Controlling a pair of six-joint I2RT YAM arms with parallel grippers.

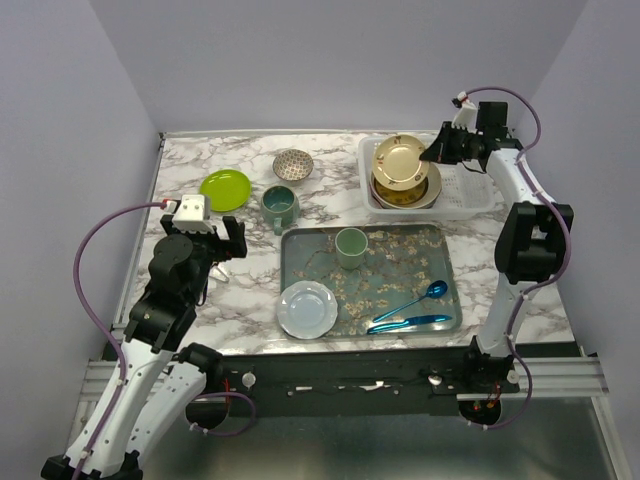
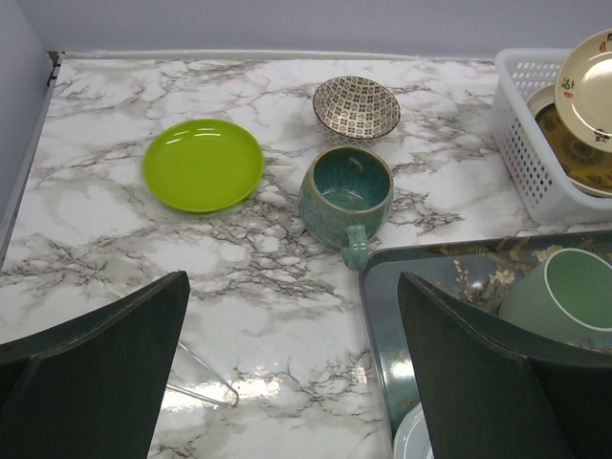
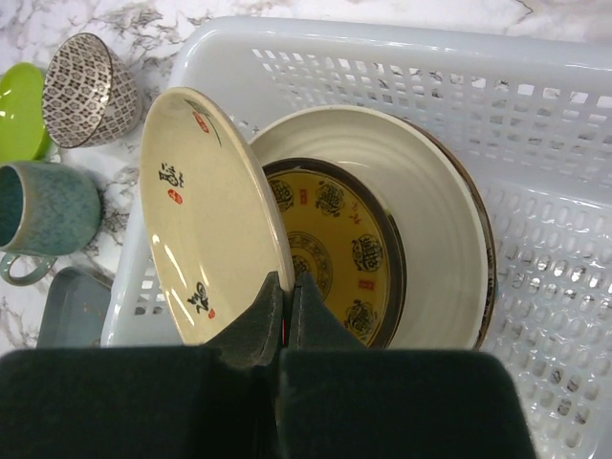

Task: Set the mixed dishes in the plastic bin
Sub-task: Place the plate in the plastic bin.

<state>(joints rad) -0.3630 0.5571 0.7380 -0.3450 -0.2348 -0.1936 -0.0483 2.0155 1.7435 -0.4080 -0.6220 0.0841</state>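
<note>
My right gripper (image 3: 287, 298) is shut on the rim of a cream plate (image 3: 206, 210) with red and black marks, holding it tilted on edge over the white plastic bin (image 3: 555, 124). Inside the bin an amber-yellow patterned plate (image 3: 339, 244) lies in a wider cream dish (image 3: 445, 239). From above, the right gripper (image 1: 437, 152) and cream plate (image 1: 400, 160) sit over the bin (image 1: 470, 192). A lime green plate (image 2: 203, 163), a speckled bowl (image 2: 356, 105) and a teal mug (image 2: 345, 194) stand on the marble table. My left gripper (image 2: 292, 373) hangs open and empty to the left of the mug.
A grey floral-patterned tray (image 1: 440, 265) lies at front centre. It carries a pale green cup (image 1: 351, 247), a pale blue plate (image 1: 307, 309) overhanging its left corner, a blue spoon and a blue knife. The left gripper (image 1: 228, 240) is just left of the tray.
</note>
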